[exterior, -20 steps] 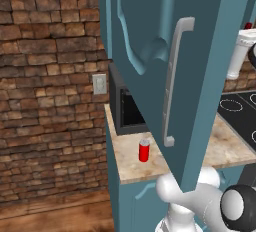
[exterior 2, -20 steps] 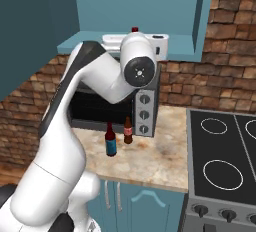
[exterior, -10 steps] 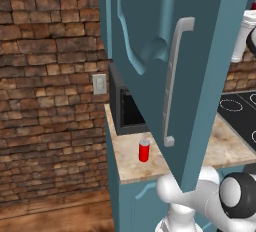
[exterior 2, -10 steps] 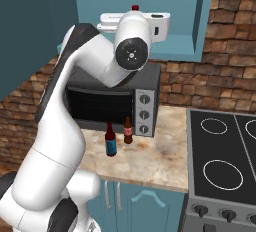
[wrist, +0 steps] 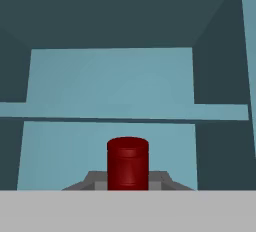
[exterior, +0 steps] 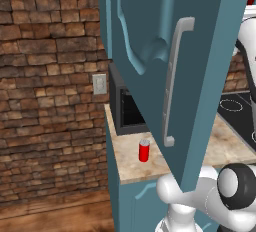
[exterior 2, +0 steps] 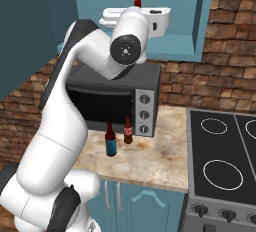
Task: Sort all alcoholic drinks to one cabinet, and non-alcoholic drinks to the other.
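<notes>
Pale bottle [wrist: 127,163], red cap up, sits clamped in our gripper [wrist: 127,186] at the open cabinet's [exterior 2: 197,21] mouth; we judge it best eased deep over the shelf edge, upright, before letting go.

no readable text anywhere, bottle labels [exterior 2: 128,132] on the counter too small — only colour, no brand
</notes>
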